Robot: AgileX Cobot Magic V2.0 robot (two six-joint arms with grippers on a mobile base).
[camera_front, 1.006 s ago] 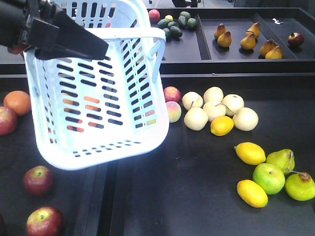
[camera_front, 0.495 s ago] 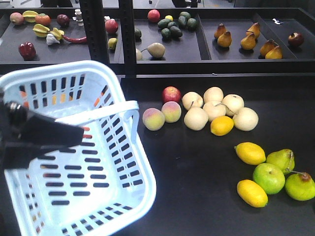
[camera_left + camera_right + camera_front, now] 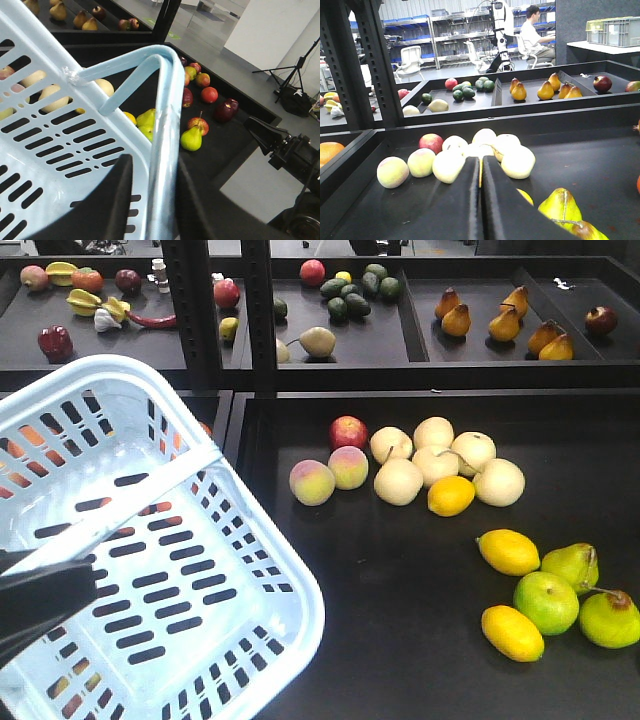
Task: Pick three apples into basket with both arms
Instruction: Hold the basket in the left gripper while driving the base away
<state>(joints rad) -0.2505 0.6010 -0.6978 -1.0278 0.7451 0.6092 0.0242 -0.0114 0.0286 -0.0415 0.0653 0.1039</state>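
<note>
The pale blue slotted basket [image 3: 250,570] fills the lower left of the front view, tilted, and nothing lies inside it. My left gripper [image 3: 60,590] is shut on its flat handle [image 3: 150,485]. In the left wrist view the handle bar [image 3: 162,125] runs between the two black fingers of the left gripper [image 3: 152,165]. The dark maroon apples are hidden behind the basket; only reddish patches show through its slots. My right gripper [image 3: 481,162] is shut on nothing and hovers low over the black tray [image 3: 600,160], pointing at pale round fruit [image 3: 517,161].
A pink-red apple [image 3: 348,430], two peaches [image 3: 312,482], pale fruit [image 3: 440,462], lemons [image 3: 508,551] and green fruit [image 3: 546,601] lie on the right tray. Upright posts [image 3: 190,300] and shelves of fruit stand behind. Dark red fruit [image 3: 226,109] lies beyond the pears [image 3: 192,139].
The basket has swung down from the upper left to the lower left. My left gripper dropped with it, uncovering a peach and the back shelves. The fruit on the right has not moved.
</note>
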